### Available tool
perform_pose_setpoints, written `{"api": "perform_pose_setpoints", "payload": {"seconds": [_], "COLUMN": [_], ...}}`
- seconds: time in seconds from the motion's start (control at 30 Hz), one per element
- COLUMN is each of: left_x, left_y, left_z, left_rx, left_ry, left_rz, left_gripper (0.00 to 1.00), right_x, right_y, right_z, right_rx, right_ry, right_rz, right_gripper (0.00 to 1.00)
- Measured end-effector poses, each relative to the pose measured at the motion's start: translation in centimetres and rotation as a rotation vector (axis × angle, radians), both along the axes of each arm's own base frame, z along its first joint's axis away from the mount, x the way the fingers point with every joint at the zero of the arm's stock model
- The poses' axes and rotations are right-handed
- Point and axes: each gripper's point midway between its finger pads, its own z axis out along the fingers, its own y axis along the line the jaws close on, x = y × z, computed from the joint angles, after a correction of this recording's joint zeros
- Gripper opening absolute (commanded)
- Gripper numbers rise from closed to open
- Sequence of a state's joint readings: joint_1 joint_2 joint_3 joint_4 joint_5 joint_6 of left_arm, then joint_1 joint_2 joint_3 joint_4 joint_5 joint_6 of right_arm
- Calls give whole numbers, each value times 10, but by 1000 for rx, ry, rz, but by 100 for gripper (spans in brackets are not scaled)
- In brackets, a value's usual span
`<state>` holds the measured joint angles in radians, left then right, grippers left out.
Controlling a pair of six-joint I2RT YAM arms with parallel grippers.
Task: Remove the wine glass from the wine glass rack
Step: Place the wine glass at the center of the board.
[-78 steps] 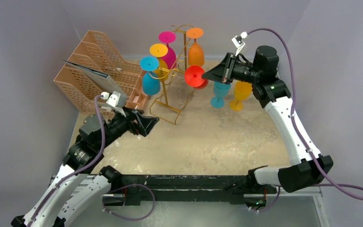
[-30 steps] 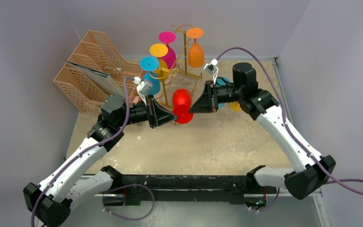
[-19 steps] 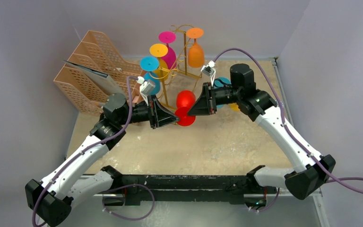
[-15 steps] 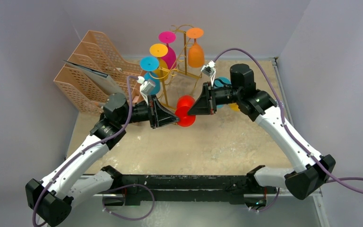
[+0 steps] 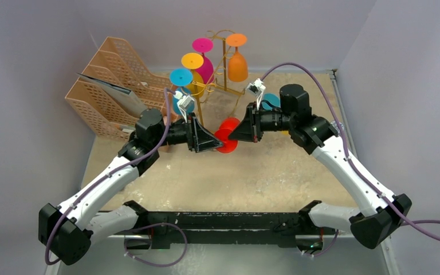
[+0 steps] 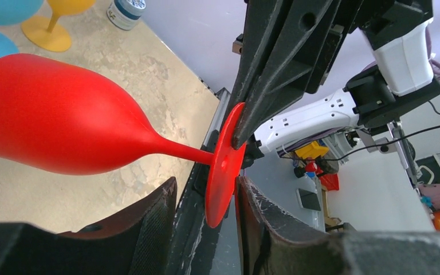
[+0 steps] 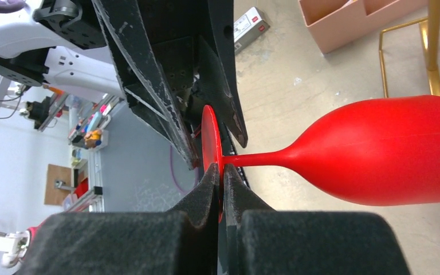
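The red wine glass (image 5: 229, 127) is off the hooks and hangs in the air over the counter (image 5: 252, 172), just on the near side of the gold wine glass rack (image 5: 224, 63). It lies on its side, bowl pointing far toward the rack, foot pointing near. Look at the right gripper (image 7: 220, 172): clamped tight on the rim of the round foot, fingers pressed flat against either face of the disc, and that is the only grip holding the glass up. Coming in from the left, the left gripper (image 6: 206, 186) has its jaws parted and straddles the same foot, one finger on each side of the disc's edge; whether the right-hand finger touches the disc is hard to tell. So both grippers meet tip to tip at the foot, with the stem and bowl sticking out beyond them. On the rack, orange (image 5: 238, 66), magenta (image 5: 205, 66), yellow (image 5: 193, 80) and cyan (image 5: 180, 86) glasses hang upside down. A peach file organizer (image 5: 112, 80) stands at far left.
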<state>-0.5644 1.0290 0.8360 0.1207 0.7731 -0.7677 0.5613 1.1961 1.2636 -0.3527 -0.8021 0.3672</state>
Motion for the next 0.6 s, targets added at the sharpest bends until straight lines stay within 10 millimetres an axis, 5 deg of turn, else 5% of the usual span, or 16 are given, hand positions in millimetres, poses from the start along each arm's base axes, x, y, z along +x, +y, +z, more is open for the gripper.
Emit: {"api": "perform_pose_setpoints", "payload": {"seconds": [0.43, 0.6], "left_x": [-2, -6], "left_y": [-7, -13], "left_z": [1, -3], "left_rx": [-56, -47], "left_ry": [40, 49], "left_rz": [-13, -35], "left_gripper": [38, 30], "right_x": [10, 12], "right_y": [-4, -2], "right_z": [-7, -6], "right_rx": [3, 17], "right_ry": [-69, -75], "right_rz": [-69, -75], "right_gripper": [0, 0]}}
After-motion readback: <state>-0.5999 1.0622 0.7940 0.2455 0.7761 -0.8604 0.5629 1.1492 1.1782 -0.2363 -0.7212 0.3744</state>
